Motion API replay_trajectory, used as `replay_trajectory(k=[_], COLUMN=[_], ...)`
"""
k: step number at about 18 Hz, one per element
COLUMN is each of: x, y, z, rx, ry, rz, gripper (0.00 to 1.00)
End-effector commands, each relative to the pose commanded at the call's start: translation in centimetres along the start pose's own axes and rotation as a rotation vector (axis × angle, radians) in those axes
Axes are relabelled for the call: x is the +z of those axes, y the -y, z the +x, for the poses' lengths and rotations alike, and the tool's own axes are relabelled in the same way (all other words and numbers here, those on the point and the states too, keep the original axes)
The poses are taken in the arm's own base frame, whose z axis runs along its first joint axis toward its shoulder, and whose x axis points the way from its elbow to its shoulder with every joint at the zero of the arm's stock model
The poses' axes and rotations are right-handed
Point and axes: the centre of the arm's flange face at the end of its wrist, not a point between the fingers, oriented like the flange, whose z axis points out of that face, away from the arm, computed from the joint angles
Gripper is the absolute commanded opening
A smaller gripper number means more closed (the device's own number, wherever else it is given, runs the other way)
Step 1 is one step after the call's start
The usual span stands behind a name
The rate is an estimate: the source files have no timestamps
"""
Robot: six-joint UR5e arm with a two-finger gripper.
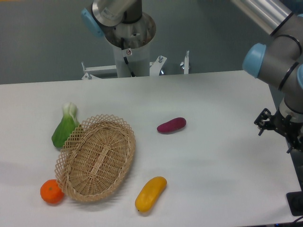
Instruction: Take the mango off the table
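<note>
Here is the mango (150,194), lying on its side near the front edge of the white table (218,156), its long yellow-orange body angled up toward the right. Nothing is touching it. Just to its left sits the oval wicker basket (96,158), sitting upright on its base, close beside the mango but apart from it.

Over on the far right, the arm hangs at the table's edge, and the gripper (294,203) hangs in view above the tabletop. Its fingers are spread open. What is plain: they are well apart from the mango, with a wide stretch of bare white tabletop between them.

Behind the mango, toward the middle of the table, lies the purple oblong vegetable (171,125). A round orange fruit (51,191) sits touching the basket's lower left rim, and a leafy green vegetable (65,126) rests against its upper left.

As for writing, there is a small sticker on the arm's base column (129,52), too small to read.
</note>
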Motion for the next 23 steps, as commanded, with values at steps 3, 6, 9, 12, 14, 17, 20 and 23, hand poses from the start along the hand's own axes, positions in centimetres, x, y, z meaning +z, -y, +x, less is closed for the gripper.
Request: replay_trajectory(k=[3, 6, 9, 12, 14, 17, 20, 23], x=[0.1, 0.1, 0.1, 0.2, 0.1, 0.5, 2.2, 3.6], y=[0.1, 0.2, 0.8, 1.4, 1.7, 4.2, 7.5, 11.0], z=[0.1, 0.1, 0.2, 0.5, 0.6, 1.6, 3.2, 5.2], rx=[0.006, -0.006, -0.07, -0.103, -0.098, -0.077, -0.078, -0.092], ry=[-0.002, -0.002, 0.004, 0.01, 0.008, -0.005, -0.022, -0.047], rz=[-0.001, 0.0, 0.003, 0.004, 0.005, 0.012, 0.033, 0.054], gripper=[1.0, 1.0, 1.0, 1.0, 1.0, 1.0, 1.0, 1.0])
